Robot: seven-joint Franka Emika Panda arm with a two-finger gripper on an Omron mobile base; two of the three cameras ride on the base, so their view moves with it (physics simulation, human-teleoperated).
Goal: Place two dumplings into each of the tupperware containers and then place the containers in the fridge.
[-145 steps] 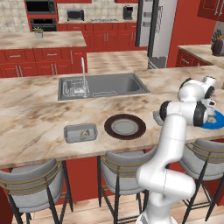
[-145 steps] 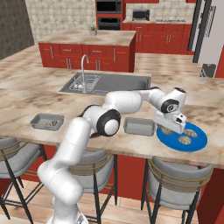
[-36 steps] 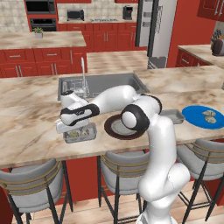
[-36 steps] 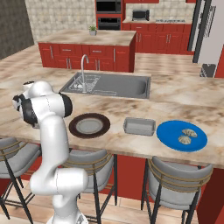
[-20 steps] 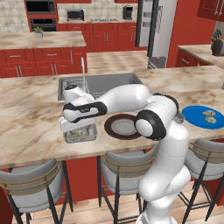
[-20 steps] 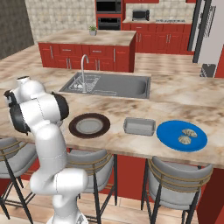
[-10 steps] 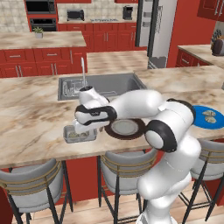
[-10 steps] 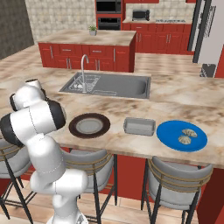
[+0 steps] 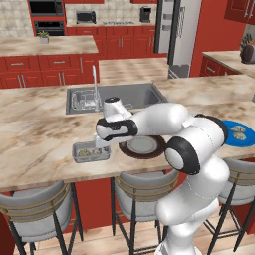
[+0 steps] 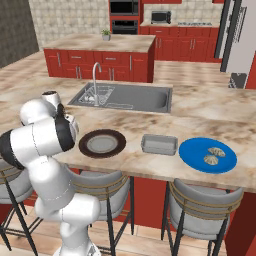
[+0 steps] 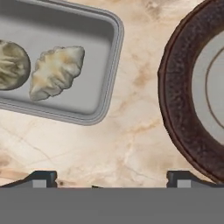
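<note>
The gripper [image 11: 112, 177] stands fully open and holds nothing, poised above bare marble counter [image 11: 131, 131] between a tupperware container [image 11: 105, 65] and the dark-brown plate [image 11: 175, 109]. In the hand view this container holds two dumplings [image 11: 54, 72] lying side by side, one crinkled and pale, the other [image 11: 11, 65] rounder and partly cut off by the frame edge. In the left base view the same container [image 9: 90, 152] sits near the front edge of the counter, just beside the brown plate [image 9: 142, 146], with the arm's hand directly above the gap between them. A second tupperware container [image 10: 159, 144] rests empty between the brown plate [image 10: 102, 143] and a blue plate [image 10: 207, 155], which carries two more dumplings [image 10: 213, 155]. The fridge [image 9: 172, 27] stands open at the far side of the kitchen, well apart from the counter.
</note>
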